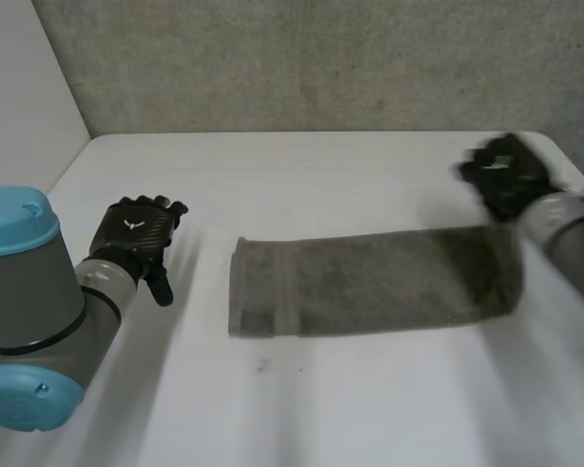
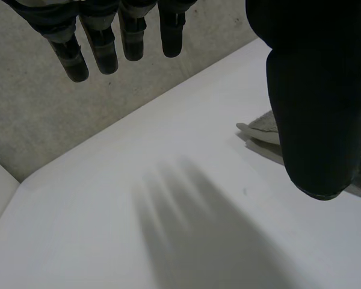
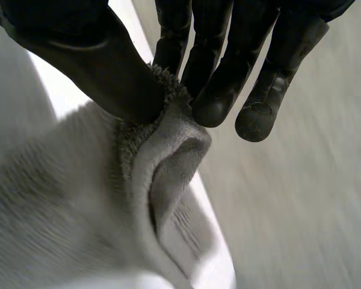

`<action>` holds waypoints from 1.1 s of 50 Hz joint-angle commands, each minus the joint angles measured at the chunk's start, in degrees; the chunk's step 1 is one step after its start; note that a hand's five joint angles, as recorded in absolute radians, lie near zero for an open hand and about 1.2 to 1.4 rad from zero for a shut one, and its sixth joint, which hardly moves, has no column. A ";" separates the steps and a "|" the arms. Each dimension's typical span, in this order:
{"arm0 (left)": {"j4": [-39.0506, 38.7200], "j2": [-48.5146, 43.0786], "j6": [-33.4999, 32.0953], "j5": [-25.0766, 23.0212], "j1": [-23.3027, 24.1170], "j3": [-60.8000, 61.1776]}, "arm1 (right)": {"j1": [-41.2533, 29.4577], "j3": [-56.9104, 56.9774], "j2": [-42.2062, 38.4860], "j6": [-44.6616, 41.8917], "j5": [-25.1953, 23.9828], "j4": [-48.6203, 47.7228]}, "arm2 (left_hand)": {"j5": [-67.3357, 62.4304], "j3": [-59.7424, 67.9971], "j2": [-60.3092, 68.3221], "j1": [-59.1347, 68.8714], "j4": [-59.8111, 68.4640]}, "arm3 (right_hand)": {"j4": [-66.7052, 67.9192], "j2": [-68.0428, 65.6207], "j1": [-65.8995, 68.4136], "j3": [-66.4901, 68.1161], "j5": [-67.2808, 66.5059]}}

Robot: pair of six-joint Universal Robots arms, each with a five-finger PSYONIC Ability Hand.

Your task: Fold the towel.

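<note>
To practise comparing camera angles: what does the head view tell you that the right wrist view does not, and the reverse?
From the head view: the towel lies as a long strip across the white table, and the left hand is open, apart from it. From the right wrist view: the thumb and fingers pinch a bunched edge of the towel. Both: the right hand at one end of the towel.
</note>
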State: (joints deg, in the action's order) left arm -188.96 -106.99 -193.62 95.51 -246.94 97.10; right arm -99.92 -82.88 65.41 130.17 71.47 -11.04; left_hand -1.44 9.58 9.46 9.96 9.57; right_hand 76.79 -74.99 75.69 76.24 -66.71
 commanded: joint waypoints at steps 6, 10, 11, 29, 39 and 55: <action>0.00 0.03 0.18 0.02 -0.56 0.37 | -33.92 1.50 -10.72 1.76 6.13 -3.55 | 1.40 0.47 0.59 0.09 0.47 | 3.21 -5.01 4.31 3.76 -3.29; -0.09 0.03 0.18 0.02 -0.56 0.37 | -36.39 1.50 -13.01 1.41 6.40 -3.55 | 1.40 0.47 0.59 0.09 0.47 | 3.21 -5.01 4.31 3.76 -3.29; -0.09 0.03 0.18 0.02 -0.47 0.37 | -36.83 1.50 -13.63 1.23 6.40 -3.64 | 1.40 0.47 0.59 0.09 0.47 | 3.21 -5.01 4.31 3.76 -3.29; -0.97 0.03 0.18 0.02 -0.47 -0.60 | -38.59 8.79 -17.67 2.55 4.21 -2.76 | 1.40 0.47 0.59 0.09 0.47 | 3.21 -5.01 4.31 3.76 -3.29; -1.14 0.03 0.18 0.02 -0.47 0.02 | -36.94 3.45 -12.08 3.68 3.33 -2.40 | 1.40 0.47 0.59 0.09 0.47 | -66.79 64.99 -65.69 -66.24 66.71; -1.58 1.00 0.18 -0.15 0.14 0.72 | -0.38 -18.26 4.11 15.64 -13.98 -2.15 | 1.40 0.47 0.59 0.09 0.47 | -62.57 60.77 -61.46 -62.02 62.48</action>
State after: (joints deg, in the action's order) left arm -190.23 -106.38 -193.45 95.44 -247.23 97.78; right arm -112.10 -93.63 67.76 144.24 63.87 -13.87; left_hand -1.43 9.58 9.46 9.96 9.57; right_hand 14.72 -14.92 13.05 14.17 -3.45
